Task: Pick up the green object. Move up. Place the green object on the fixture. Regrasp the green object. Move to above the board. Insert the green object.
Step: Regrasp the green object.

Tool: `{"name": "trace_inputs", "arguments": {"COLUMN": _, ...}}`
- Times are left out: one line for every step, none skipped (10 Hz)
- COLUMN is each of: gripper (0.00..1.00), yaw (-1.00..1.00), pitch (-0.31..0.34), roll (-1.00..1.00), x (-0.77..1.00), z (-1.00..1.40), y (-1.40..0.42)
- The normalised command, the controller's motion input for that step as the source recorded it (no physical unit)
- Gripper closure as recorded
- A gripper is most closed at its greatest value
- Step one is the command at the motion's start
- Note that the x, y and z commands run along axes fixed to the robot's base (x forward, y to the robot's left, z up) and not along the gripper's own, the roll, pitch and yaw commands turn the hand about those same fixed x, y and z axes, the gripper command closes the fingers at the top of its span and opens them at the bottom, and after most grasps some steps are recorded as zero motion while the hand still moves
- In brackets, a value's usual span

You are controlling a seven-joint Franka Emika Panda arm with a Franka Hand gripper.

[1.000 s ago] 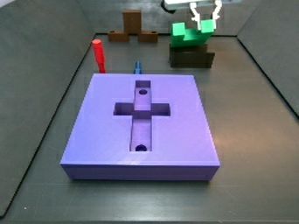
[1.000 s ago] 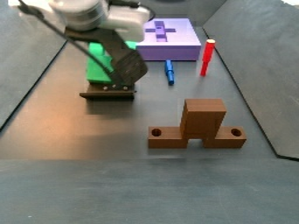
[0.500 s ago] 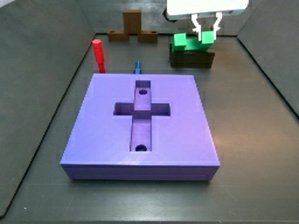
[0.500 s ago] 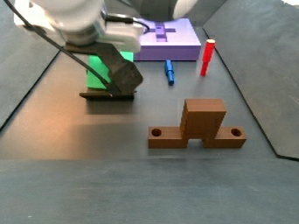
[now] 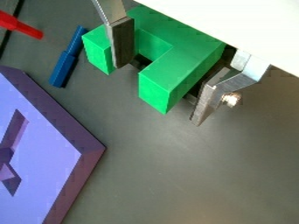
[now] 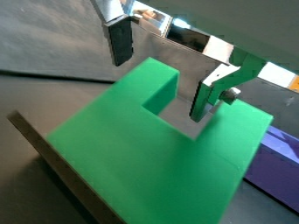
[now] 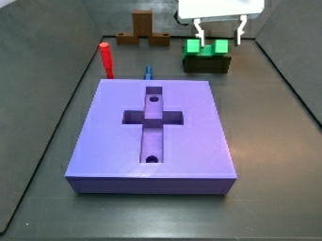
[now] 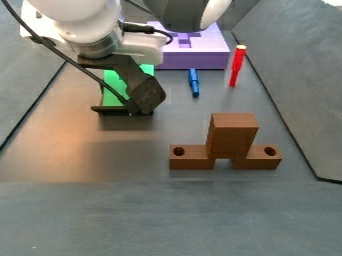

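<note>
Regrasp step: I am holding the gripper [image 7: 217,42] wide, straddling the green object [image 7: 209,47] on the fixture [image 7: 208,64]; lifting away comes next, I judge.

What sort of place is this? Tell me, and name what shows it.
Likely a robot test bench: a dark walled tray floor, a purple board with a cross recess, and the gripper above the green object on the fixture.
</note>
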Motion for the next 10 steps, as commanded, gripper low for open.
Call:
{"name": "trace_inputs", "arguments": {"gripper": 0.00, "yaw": 0.08, "pitch": -0.037, "roll": 0.94, "x": -0.03, "z": 0.45, "y": 0.00}}
{"name": "trace_inputs", "arguments": {"gripper": 0.00, "yaw": 0.07, "pitch": -0.037, "roll": 0.92, "x": -0.10, "z": 0.57, "y": 0.00}}
{"name": "trace_inputs", "arguments": {"gripper": 0.00, "yaw": 0.05, "pitch": -0.069, "roll": 1.00, "x": -0.01, "z": 0.32, "y": -0.11}}
{"name": "trace_inputs", "arguments": {"gripper": 0.00, "yaw": 0.06, "pitch": -0.197, "roll": 1.00, "x": -0.15, "z": 0.13, "y": -0.09}}
{"name": "trace_inputs", "arguments": {"gripper": 0.00, "yaw": 0.17, "pitch": -0.223, "roll": 1.00, "x": -0.06, "z": 0.04, "y": -0.05}}
{"name": "trace_inputs", "arguments": {"gripper": 0.00, "yaw": 0.19, "pitch": -0.100, "roll": 1.00, "x": 0.00, "z": 0.02, "y": -0.07}}
{"name": "trace_inputs", "arguments": {"gripper": 0.00, "yaw": 0.18, "pitch": -0.020, "roll": 1.00, "x": -0.03, "z": 0.00, "y": -0.07}}
{"name": "trace_inputs", "arguments": {"gripper": 0.00, "yaw": 0.21, "pitch": 0.000, "roll": 1.00, "x": -0.04, "z": 0.00, "y": -0.06}}
{"name": "trace_inputs", "arguments": {"gripper": 0.00, "yaw": 0.35, "pitch": 0.100, "roll": 1.00, "x": 0.05, "z": 0.00, "y": 0.00}}
{"name": "trace_inputs", "arguments": {"gripper": 0.00, "yaw": 0.27, "pitch": 0.174, "roll": 1.00, "x": 0.18, "z": 0.05, "y": 0.00}}
